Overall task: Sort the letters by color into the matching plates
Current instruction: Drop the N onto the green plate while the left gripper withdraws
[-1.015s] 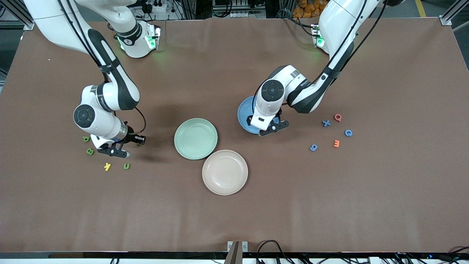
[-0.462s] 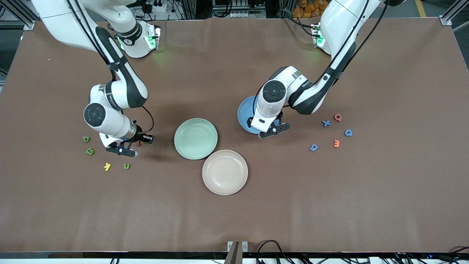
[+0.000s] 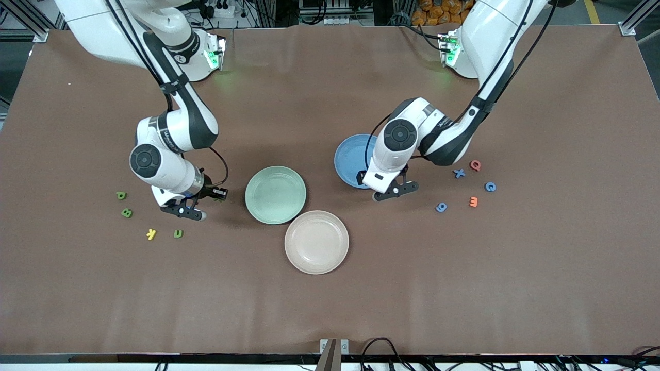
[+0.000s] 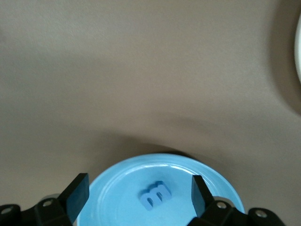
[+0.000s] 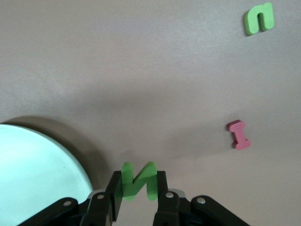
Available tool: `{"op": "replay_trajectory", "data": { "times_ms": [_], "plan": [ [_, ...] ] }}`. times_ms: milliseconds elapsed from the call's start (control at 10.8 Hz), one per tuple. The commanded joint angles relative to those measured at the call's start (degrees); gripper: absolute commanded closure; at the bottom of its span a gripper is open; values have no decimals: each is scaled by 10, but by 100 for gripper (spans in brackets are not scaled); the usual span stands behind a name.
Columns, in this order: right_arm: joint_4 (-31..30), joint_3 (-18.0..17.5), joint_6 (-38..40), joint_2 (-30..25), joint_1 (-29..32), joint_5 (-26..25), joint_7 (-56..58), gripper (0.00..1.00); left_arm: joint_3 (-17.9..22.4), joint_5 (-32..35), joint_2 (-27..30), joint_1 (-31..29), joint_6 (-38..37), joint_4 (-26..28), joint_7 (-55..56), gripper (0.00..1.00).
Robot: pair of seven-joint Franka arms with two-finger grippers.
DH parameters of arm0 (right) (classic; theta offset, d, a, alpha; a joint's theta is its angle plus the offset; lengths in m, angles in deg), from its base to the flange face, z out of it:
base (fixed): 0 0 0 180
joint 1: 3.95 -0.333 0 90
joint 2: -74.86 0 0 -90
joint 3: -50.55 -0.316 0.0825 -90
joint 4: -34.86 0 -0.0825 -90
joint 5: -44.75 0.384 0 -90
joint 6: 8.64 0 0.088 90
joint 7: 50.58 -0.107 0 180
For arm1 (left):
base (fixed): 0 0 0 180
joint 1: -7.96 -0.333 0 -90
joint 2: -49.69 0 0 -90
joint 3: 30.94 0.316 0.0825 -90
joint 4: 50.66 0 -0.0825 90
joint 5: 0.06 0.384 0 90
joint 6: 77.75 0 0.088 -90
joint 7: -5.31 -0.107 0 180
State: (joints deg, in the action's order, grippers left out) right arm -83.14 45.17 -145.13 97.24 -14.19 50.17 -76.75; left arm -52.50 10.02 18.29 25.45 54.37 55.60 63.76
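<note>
While right end effector (image 5: 136, 188) clamps green letter (image 5: 137, 180) near mint plate (image 3: 275, 194), next: carry over, release. Left end effector (image 4: 139, 197) spread apart, empty, over blue plate (image 4: 117, 188).

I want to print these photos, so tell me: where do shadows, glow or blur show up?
Front view: evenly lit, soft shadows on the table beside both arms, green glow by each base. Left wrist view: the open left pincer frames the blue plate, which casts a dark crescent; the blue letter looks soft. Right wrist view: the green plate throws a shadow, the right pincer grips a sharp green letter.
</note>
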Motion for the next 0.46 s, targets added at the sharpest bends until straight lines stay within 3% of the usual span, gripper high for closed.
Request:
{"op": "replay_trajectory", "data": {
  "times_ms": [0,369],
  "plan": [
    [10,3,9,-1,-22,28,-17,73,-2,16,20,-16,-20,7,-32,0],
    [35,3,10,14,-59,37,-63,73,-1,17,29,-48,-32,11,-115,0]
  ]
}}
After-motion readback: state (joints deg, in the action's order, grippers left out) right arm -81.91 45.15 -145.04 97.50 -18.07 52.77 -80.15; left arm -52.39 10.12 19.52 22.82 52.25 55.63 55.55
